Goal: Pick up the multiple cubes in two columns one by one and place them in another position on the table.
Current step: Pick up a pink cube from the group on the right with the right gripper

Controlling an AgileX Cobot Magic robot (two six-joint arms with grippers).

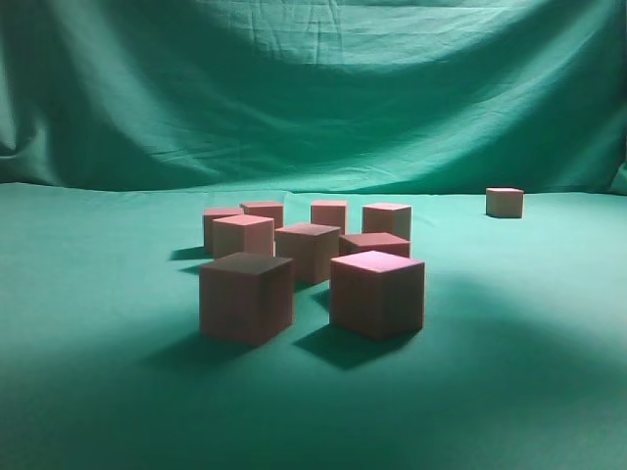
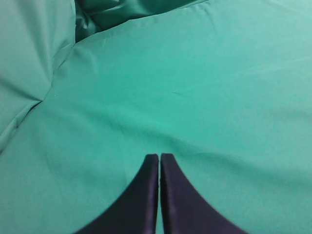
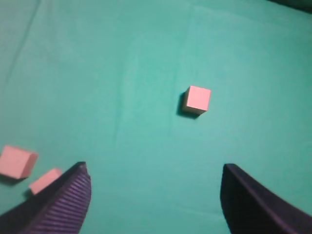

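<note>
Nine pink cubes (image 1: 312, 257) sit clustered in two rough columns on the teal table (image 1: 88, 323), flat and upright, the front pair largest in view. One lone cube (image 1: 505, 202) rests well apart, far right, near the backdrop.

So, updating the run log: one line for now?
left pincer shut | right pincer open, empty | lone reddish-pink cube apart

A wrinkled green cloth backdrop (image 1: 313, 88) hangs draped behind, dimly lit.
</note>
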